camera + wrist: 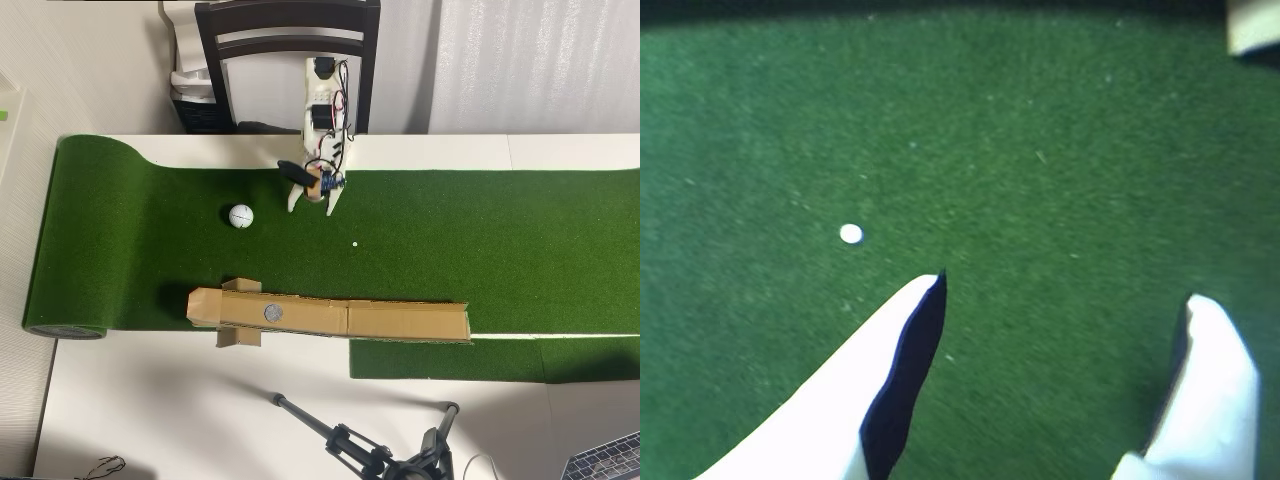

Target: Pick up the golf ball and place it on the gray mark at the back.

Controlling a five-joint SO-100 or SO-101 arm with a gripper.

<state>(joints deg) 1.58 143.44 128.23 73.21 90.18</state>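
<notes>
In the overhead view the white golf ball (241, 216) lies on the green putting mat (140, 240), left of my gripper (314, 206). The gripper hangs over the mat near its back edge, a short way from the ball and not touching it. In the wrist view the gripper (1070, 290) is open and empty, with two white fingers (840, 400) spread over bare turf; the ball is out of that view. A round gray mark (273, 312) sits on a long cardboard strip (400, 320) at the mat's front edge.
A tiny white dot (354, 243) lies on the turf right of the gripper and also shows in the wrist view (850, 233). A dark chair (290, 40) stands behind the arm's base. A black tripod (370, 450) lies on the white table in front.
</notes>
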